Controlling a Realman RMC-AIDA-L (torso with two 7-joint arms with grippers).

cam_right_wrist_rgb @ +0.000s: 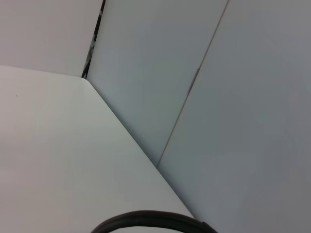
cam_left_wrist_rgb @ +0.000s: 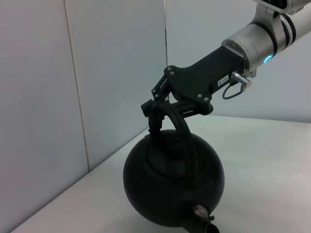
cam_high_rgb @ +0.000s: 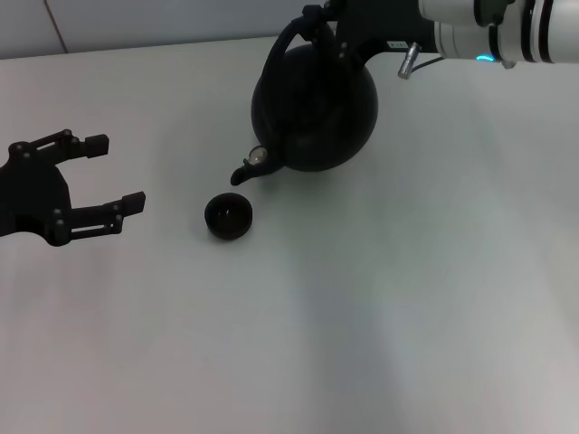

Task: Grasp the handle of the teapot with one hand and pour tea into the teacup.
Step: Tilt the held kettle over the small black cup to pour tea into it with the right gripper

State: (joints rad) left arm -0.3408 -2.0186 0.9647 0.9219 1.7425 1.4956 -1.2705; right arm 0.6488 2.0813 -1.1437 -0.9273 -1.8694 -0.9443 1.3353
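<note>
1. Head view: worktop carries the teacup; at its 1 o'clock, the tilted teapot. Left gripper idles at 9 o'clock, jaws spread.
2. Left wrist view: right gripper jaws clamp the handle.
3. Right wrist view: no legible writing.

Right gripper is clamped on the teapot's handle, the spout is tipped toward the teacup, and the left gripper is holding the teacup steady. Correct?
Not quite. In the head view the left gripper is open and apart from the teacup, holding nothing. The right gripper grips the handle of the teapot.
</note>
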